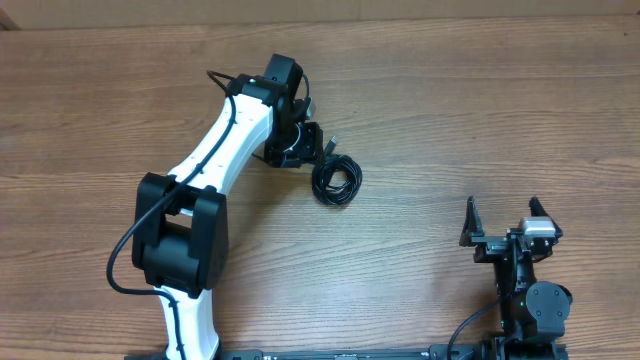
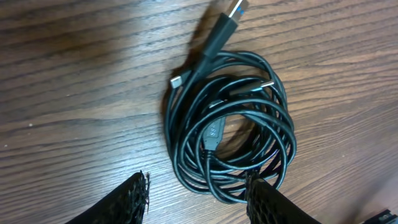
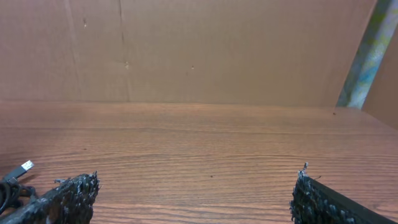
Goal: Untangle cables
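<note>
Take the likely light, limp cables [image 2: 183, 149] by the stiff plug [image 2: 217, 37], with left gripper [image 2: 198, 180] spread over the coil's edge and right gripper [image 3: 198, 174] spread wide.

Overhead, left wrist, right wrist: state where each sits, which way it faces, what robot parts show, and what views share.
Overhead: above the table, looking straight down; left gripper by the cables, right gripper far off.
Left wrist: on the left arm, looking down onto the coiled cables; own fingers show.
Right wrist: low, facing across the table to a brown wall; own fingers show.
Shared: all three see the cables; right wrist only a plug end and part of the coil.
</note>
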{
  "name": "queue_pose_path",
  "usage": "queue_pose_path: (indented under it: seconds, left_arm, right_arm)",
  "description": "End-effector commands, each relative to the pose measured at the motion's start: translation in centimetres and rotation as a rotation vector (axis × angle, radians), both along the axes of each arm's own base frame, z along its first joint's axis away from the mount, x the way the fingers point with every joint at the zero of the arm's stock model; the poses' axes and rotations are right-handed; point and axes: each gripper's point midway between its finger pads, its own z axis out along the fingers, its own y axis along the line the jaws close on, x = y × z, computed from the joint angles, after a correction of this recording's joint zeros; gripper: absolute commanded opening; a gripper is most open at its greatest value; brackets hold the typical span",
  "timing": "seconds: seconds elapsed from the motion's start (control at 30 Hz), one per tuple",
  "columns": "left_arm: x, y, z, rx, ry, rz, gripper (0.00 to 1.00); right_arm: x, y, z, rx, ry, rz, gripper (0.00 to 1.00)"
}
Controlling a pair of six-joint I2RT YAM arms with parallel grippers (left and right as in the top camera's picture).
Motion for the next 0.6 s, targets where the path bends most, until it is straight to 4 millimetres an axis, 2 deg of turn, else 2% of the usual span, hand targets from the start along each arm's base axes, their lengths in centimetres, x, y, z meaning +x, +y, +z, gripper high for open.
queue_pose_path:
  seconds: [0.0,0.2,0.3,0.37,0.43,0.5,0.57]
  left_arm:
    - [-0.5,-0.4,-0.7,0.024,-0.001,-0.034,0.54]
    - [-1.3,-1.1,-0.9,0.034,0.012,-0.057,0.53]
    - [-1.4,-0.2,-1.9,0.11,0.007,-0.034,0.56]
    - [-1.4,0.9,-2.7,0.177,0.005,0.018,0.63]
    - [-1.3,1.1,-3.3,0.187,0.003,0.036,0.63]
    - [-1.3,1.1,-3.8,0.18,-0.004,0.037,0.63]
    - [-1.2,1.0,-4.0,0.175,-0.011,0.039,0.57]
  right_arm:
    - [0.0,0.0,-0.2,-0.001,-0.005,-0.002,1.0]
    - [0.0,0.0,-0.2,-0.001,-0.005,-0.002,1.0]
    - [0.0,0.0,-0.2,-0.001,-0.005,-0.002,1.0]
    - [0.0,0.0,-0.2,-0.001,-0.005,-0.002,1.0]
    - [0.0,0.0,-0.2,-0.001,-0.005,-0.002,1.0]
    - [0.0,0.0,-0.2,-0.001,-0.005,-0.002,1.0]
    - [0.0,0.0,-0.2,-0.001,-0.005,-0.002,1.0]
